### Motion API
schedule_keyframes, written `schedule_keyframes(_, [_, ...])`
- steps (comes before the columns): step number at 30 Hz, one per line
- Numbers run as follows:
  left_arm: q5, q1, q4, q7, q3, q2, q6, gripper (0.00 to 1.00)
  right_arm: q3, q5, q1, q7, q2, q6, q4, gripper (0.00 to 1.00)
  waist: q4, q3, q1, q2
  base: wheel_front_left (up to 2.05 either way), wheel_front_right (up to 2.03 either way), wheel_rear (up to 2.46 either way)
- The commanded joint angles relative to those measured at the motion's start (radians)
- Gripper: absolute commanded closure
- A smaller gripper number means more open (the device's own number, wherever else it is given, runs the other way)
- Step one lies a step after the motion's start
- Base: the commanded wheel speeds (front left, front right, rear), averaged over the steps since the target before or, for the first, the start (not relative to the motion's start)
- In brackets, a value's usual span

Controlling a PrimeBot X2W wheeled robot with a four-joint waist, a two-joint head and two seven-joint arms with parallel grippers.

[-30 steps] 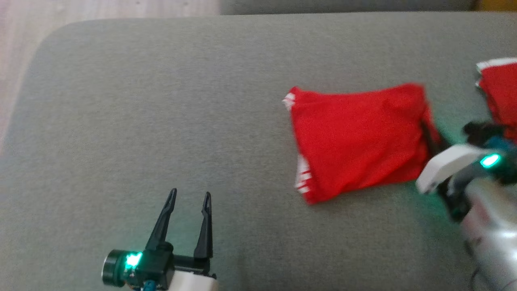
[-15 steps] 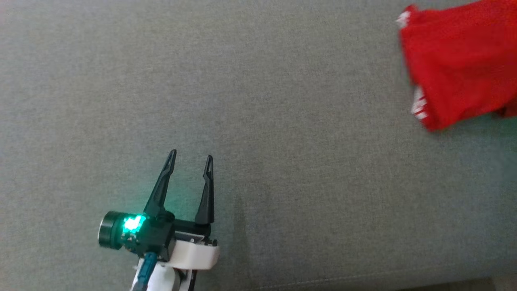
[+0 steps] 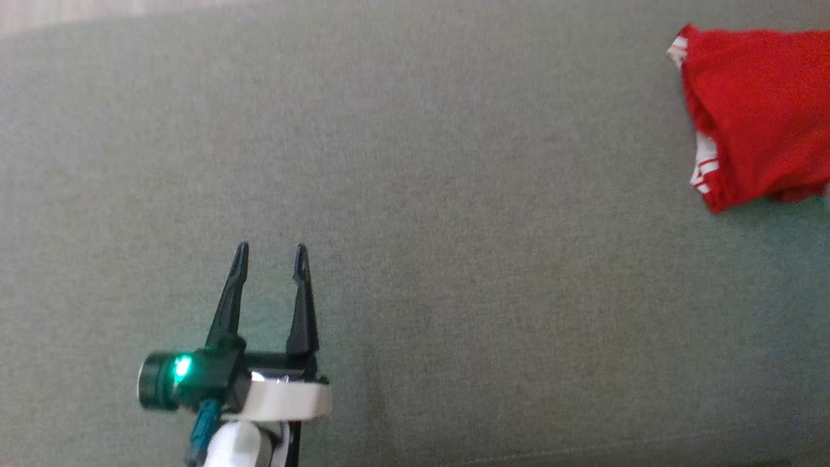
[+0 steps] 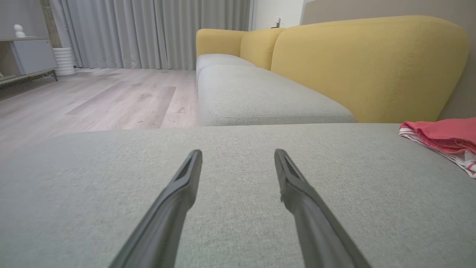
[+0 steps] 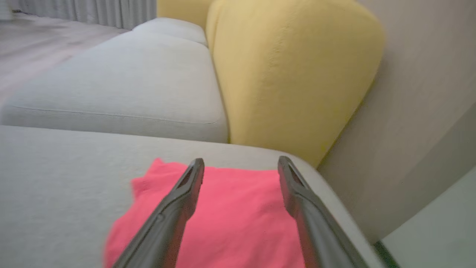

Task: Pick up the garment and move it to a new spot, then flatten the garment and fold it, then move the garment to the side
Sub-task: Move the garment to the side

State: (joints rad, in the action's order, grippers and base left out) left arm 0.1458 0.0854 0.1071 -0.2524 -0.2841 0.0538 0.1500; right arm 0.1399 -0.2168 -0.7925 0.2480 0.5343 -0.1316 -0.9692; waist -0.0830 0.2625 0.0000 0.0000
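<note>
Garment: red folded garment [image 3: 752,117] with white striped trim along its left edge, lying at the far right of the grey seat cushion [image 3: 454,227]; its right part is cut off by the edge of the head view.
Left tool: left tool [image 3: 271,250] released, its two dark fingers spread over bare cushion at the near left, well apart from the garment; plain grey fabric lies between them.
Right tool: right tool [image 5: 241,160] released, fingers spread with nothing between them, held above the garment [image 5: 230,219]; whether the tips touch the cloth I cannot tell.
Cushion edge: in the right wrist view the garment sits near the cushion's rounded right corner, beside a pale wall [image 5: 427,93].
Beyond the cushion: a second grey seat cushion [image 4: 256,96] with a yellow backrest [image 4: 364,67] on the far side.
Room: pale wood floor [image 4: 93,100] to the left, grey curtains [image 4: 148,33] at the far end.
</note>
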Motion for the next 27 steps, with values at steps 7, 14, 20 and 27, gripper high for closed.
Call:
schedule_keyframes(7, [0.082, -0.109, 0.014, -0.009, 0.069, -0.004, -0.003, 0.0, -0.047, 0.024, 0.418, 0.013, -0.273, 0.001, 0.358, 0.0, 0.0, -0.237, 0.0, 0.0, 0.0, 0.0, 0.0])
schedule_keyframes(14, [0.093, -0.168, 0.031, -0.009, 0.084, -0.004, 0.002, 0.0, 0.005, 0.045, 0.725, 0.014, -0.436, 0.001, 0.626, 0.0, 0.028, -0.345, 0.0, 0.0, 0.0, 0.0, 0.0])
schedule_keyframes(20, [0.077, -0.216, 0.017, -0.009, 0.096, -0.004, 0.0, 0.0, -0.022, 0.104, 0.846, 0.014, -0.474, 0.001, 0.722, 0.0, 0.055, -0.391, 0.0, 0.0, 0.0, 0.0, 0.0])
schedule_keyframes(27, [0.071, -0.246, 0.005, -0.009, 0.101, -0.004, 0.001, 0.0, -0.058, 0.096, 0.889, 0.014, -0.483, 0.001, 0.744, 0.0, 0.076, -0.403, 0.0, 0.0, 0.0, 0.0, 0.0])
